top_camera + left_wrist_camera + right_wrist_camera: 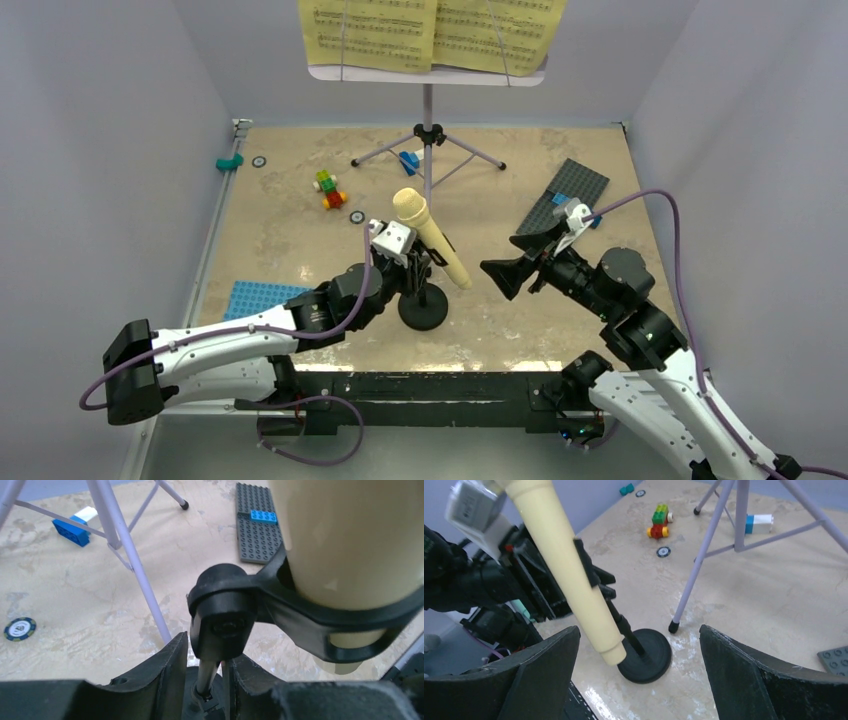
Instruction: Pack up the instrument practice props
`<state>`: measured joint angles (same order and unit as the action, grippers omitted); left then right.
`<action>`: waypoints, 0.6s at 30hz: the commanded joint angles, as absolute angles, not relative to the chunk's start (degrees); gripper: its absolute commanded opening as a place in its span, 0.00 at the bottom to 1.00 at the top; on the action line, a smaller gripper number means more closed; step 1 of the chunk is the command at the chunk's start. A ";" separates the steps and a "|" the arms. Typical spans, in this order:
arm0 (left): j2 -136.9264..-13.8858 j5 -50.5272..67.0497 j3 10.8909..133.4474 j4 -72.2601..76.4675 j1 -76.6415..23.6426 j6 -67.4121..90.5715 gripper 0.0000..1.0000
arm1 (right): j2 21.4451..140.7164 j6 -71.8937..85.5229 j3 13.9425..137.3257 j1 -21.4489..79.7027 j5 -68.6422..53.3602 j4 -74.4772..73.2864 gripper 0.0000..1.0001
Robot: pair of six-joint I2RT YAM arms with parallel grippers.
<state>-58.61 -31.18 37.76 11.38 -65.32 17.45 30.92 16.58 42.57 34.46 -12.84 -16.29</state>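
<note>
From above, the cream toy microphone (432, 243) sits clipped in the small black round-base mic stand (423, 310), close to the middle of the near edge of the desk (290, 230). Its long axis is tilted: the rounded head is up and points toward the far left corner, and the handle end is down toward the near right corner. The left arm lies low, reaching in from the near left corner, with the left gripper (412, 265) at the stand's pole under the microphone. The right arm bends in from the near right corner. The right gripper (512, 258) hangs just right of the microphone, jaws spread wide and holding nothing. The tall tripod music stand with a pale lilac top panel (427, 110) stands at the far edge and carries the yellow sheet-music pages (380, 30).

The left wrist camera shows what the arm hides from above: its jaws stand on either side of the thin pole with a sliver of gap on each side, parted rather than clamped. The black clip rings the handle at upper right. A grey studded baseplate (255, 530) lies beyond.

From the right wrist, the microphone slants down from the top left, its handle end just above the round base and apart from it. One tripod foot rests near that base. Small colourful bricks (659, 522) lie farther off.
</note>
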 commanded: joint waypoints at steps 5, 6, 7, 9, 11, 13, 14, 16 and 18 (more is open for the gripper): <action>-56.23 -29.55 37.15 9.58 -65.65 19.40 0.41 | 30.40 14.94 46.94 34.72 -14.63 -16.61 0.95; -55.80 -29.35 37.04 9.46 -65.65 19.66 0.42 | 30.29 14.99 47.00 34.72 -14.82 -17.02 0.95; -55.35 -29.02 36.88 9.42 -65.65 19.85 0.44 | 30.25 15.03 47.04 34.72 -14.97 -17.31 0.95; -53.99 -28.19 36.50 9.49 -65.65 19.76 0.48 | 30.01 15.03 47.18 34.72 -15.17 -17.98 0.95; -52.61 -27.66 36.08 9.34 -65.65 19.42 0.52 | 30.10 14.92 47.65 34.72 -15.29 -19.06 0.96; -51.21 -27.23 35.89 8.60 -65.65 18.90 0.55 | 30.34 14.62 48.55 34.72 -15.38 -20.40 0.96; -50.59 -26.97 35.68 8.23 -65.65 18.56 0.57 | 30.34 14.41 48.86 34.72 -15.38 -21.18 0.97; -49.19 -26.81 35.24 7.27 -65.65 18.10 0.60 | 30.40 14.04 49.50 34.72 -15.46 -22.18 0.97; -47.77 -27.16 34.34 6.44 -65.65 17.35 0.61 | 30.13 13.77 49.95 34.72 -15.68 -22.78 0.98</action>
<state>-50.48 -27.77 35.68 7.57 -65.65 18.83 30.68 15.35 46.59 34.46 -14.13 -21.34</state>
